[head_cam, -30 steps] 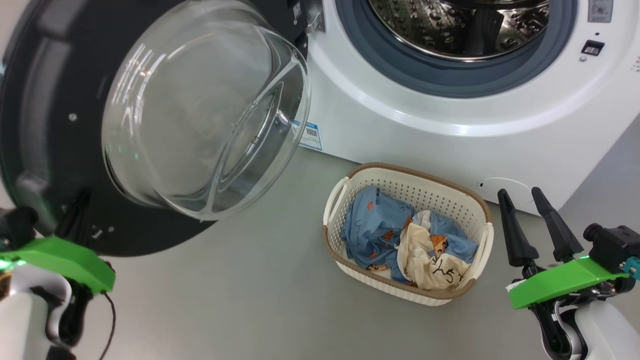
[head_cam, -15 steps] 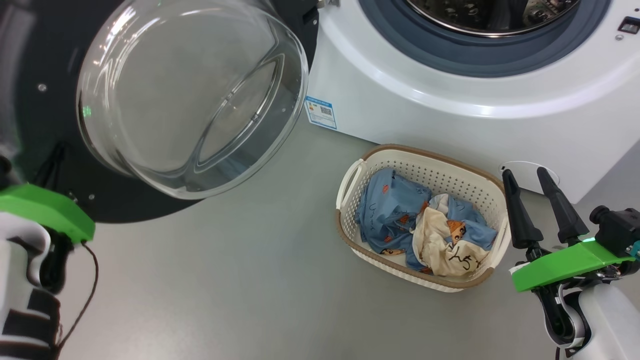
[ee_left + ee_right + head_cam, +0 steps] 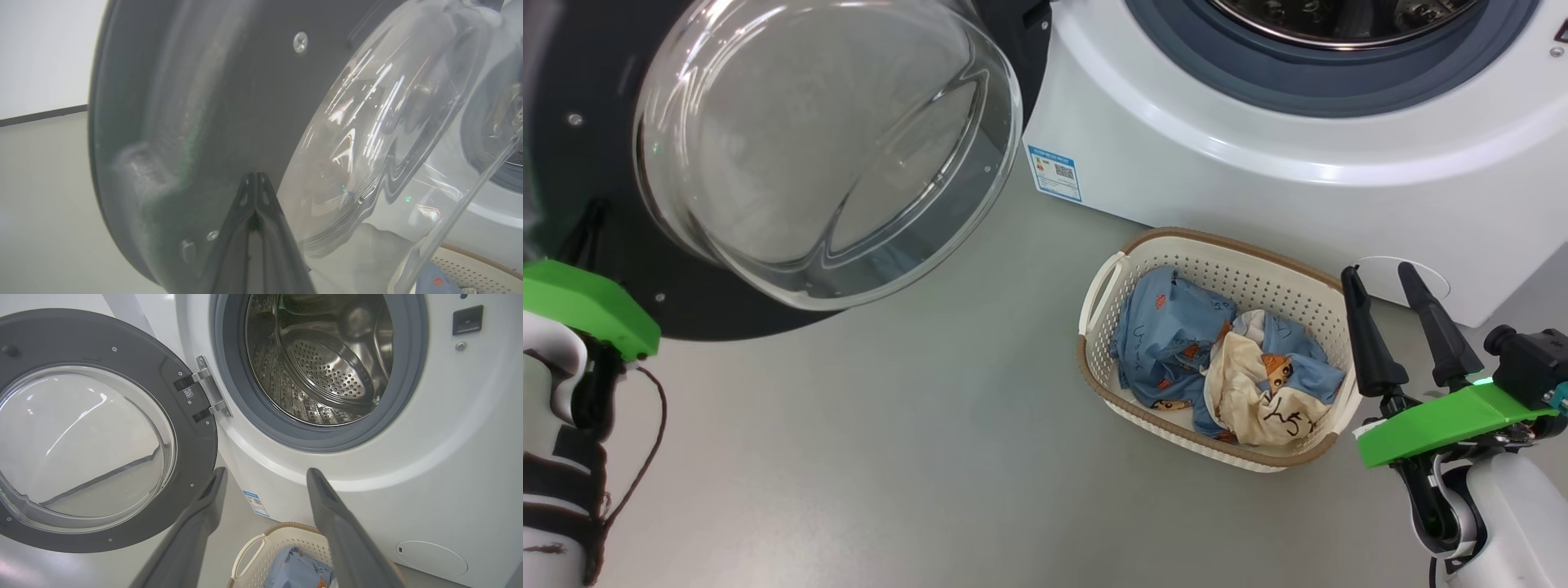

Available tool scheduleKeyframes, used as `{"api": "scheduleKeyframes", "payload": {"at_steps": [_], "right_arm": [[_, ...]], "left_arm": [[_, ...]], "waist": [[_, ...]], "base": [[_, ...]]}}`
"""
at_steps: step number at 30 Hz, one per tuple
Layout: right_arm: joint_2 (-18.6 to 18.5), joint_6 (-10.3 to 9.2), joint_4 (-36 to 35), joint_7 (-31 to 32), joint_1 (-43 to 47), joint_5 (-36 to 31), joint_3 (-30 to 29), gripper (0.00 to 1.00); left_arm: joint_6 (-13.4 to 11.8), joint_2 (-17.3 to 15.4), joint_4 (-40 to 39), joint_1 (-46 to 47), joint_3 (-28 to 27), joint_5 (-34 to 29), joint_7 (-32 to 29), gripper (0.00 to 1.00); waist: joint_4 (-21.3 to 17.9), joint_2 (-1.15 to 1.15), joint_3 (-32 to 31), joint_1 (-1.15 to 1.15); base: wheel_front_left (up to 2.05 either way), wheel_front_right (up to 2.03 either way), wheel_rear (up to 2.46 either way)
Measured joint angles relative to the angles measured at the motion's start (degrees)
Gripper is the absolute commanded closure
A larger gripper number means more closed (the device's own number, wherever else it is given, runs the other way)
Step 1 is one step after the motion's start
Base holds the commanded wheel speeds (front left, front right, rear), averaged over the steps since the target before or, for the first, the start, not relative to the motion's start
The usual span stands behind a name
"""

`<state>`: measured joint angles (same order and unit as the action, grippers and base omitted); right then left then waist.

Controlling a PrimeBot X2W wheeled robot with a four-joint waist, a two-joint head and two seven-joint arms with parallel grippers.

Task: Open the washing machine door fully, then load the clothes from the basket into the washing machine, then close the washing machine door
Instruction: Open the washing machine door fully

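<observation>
The washing machine (image 3: 1258, 188) stands at the back with its steel drum (image 3: 327, 367) bare. The washing machine door (image 3: 588, 163) is swung out to the left, its glass bowl (image 3: 825, 147) bulging toward me. My left gripper (image 3: 255, 176) is shut, empty, with its tips at the door's dark inner face (image 3: 229, 102) beside the glass; I cannot tell whether they touch. The basket (image 3: 1225, 245) sits on the floor before the machine. It holds the clothes: a blue garment (image 3: 1168, 335) and a cream one (image 3: 1258, 400). My right gripper (image 3: 1378, 272) is open and empty, just right of the basket.
Grey floor (image 3: 931, 457) spreads between the door and the basket. A blue label sticker (image 3: 1055, 173) marks the machine's lower left corner, and a round filter cap (image 3: 431, 557) sits low on its front. A grey gasket (image 3: 286, 437) rings the drum mouth.
The head camera has shifted, sliding the machine and basket right and up. Against the machine, the door has swung further left and open, the shut left gripper moving with it. The right gripper stays open.
</observation>
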<state>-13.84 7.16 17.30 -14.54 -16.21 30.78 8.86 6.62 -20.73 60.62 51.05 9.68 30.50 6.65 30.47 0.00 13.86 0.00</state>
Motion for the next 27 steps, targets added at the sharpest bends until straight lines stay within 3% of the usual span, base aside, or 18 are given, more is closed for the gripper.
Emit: {"api": "scheduleKeyframes", "payload": {"at_steps": [15,27], "right_arm": [[0.0,0.0,0.1,0.0,0.0,0.0,0.0,0.0],[0.4,0.0,0.1,0.0,1.8,0.4,-0.1,0.0]], "left_arm": [[0.9,0.1,4.9,1.3,2.4,0.1,3.0,1.0],[0.9,0.1,0.1,-4.4,5.1,3.3,6.3,1.0]], "waist": [[-0.9,0.0,-1.2,0.0],[-1.7,0.0,-4.1,0.0]], "base": [[0.0,0.0,0.0],[0.0,0.0,0.0]]}}
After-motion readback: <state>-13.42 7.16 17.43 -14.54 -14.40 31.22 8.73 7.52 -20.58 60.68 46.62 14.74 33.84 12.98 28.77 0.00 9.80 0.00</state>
